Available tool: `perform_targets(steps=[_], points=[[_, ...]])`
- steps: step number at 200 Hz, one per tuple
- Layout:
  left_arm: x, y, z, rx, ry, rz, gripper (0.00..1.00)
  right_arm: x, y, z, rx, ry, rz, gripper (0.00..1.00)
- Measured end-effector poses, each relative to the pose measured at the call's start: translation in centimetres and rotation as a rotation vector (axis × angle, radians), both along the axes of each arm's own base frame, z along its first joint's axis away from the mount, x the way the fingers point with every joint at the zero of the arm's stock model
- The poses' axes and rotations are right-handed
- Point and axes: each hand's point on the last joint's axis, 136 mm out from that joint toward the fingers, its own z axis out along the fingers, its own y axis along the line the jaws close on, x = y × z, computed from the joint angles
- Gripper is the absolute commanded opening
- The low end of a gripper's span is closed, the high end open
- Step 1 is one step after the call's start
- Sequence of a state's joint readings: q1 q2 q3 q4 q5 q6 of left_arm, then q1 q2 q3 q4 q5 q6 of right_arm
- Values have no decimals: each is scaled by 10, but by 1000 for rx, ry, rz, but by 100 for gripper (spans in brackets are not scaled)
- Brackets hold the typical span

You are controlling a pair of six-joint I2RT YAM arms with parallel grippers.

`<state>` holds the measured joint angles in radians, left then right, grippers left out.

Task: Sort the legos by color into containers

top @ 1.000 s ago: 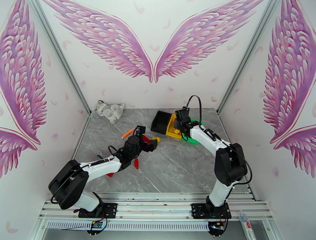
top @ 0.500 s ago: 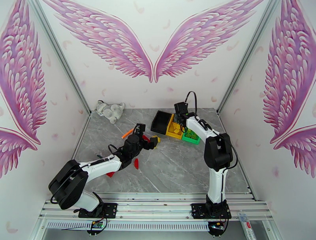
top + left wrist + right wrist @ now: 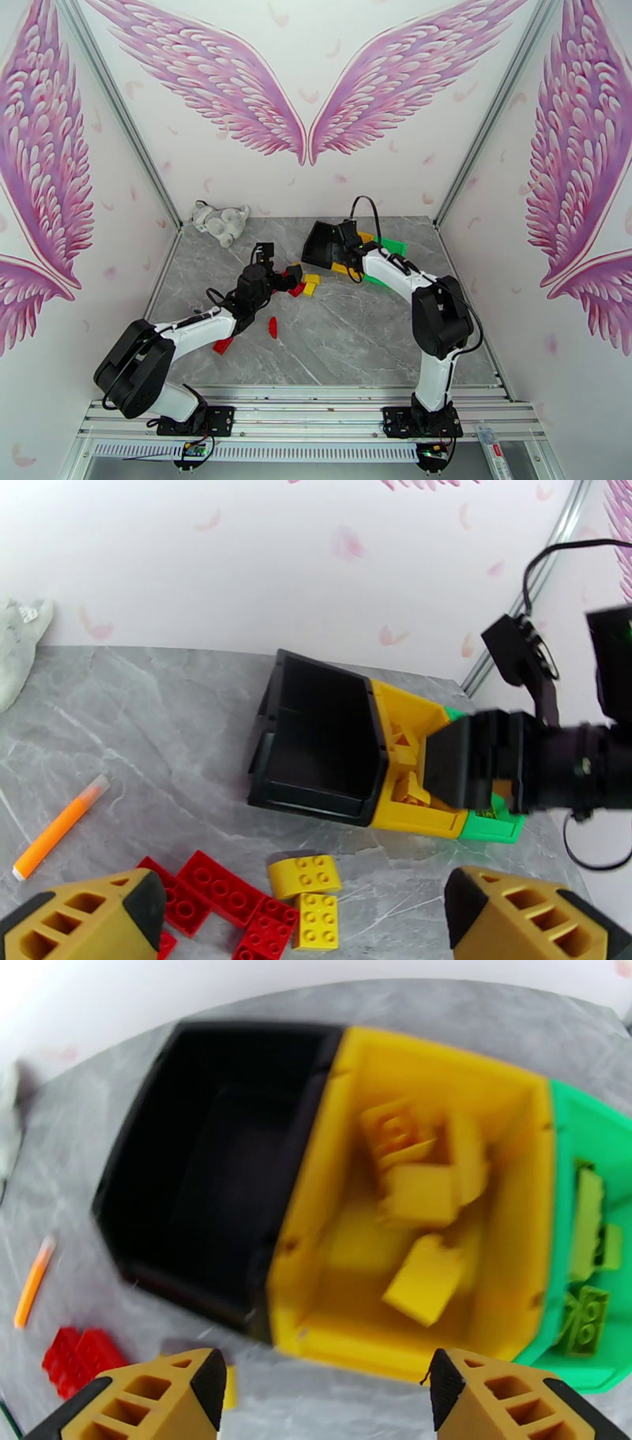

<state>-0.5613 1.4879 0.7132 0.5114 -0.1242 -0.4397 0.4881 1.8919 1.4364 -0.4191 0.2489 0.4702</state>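
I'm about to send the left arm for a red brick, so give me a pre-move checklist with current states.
1. Left end effector open and empty: ok.
2. Right end effector open and empty, above the yellow bin: ok.
3. Black bin has room: ok, looks empty.
4. Red bricks clear of the loose yellow bricks: not ok, they lie side by side.
5. Orange marker apart from the bricks: ok.

Yellow bin (image 3: 517, 1220) holds yellow legos (image 3: 419, 1197), green bin (image 3: 592, 1126) green legos (image 3: 584, 1319); red legos (image 3: 217, 890) lie loose near black bin (image 3: 316, 733).
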Motion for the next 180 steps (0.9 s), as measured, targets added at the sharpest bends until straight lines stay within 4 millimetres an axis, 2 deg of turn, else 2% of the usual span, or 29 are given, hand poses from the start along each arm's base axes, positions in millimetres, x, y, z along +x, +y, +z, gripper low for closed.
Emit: perform_targets(steps=[22,62,84,121,180], points=[[4,16,-3,-15,11,35,99,-25,26,-16,3,24,75,80],[8,36,-6,-67,27,69,99,-60,53,-46,-3,69,167,83],[8,43,-10,-87,40,77,99,-74,66,-56,-3,85,207,83],[3,44,-9,-105,45,68,99,-83,85,-59,5,73,248,82],[-9,51,-4,-117,30,70,99,-89,88,-95,-25,137,243,74]])
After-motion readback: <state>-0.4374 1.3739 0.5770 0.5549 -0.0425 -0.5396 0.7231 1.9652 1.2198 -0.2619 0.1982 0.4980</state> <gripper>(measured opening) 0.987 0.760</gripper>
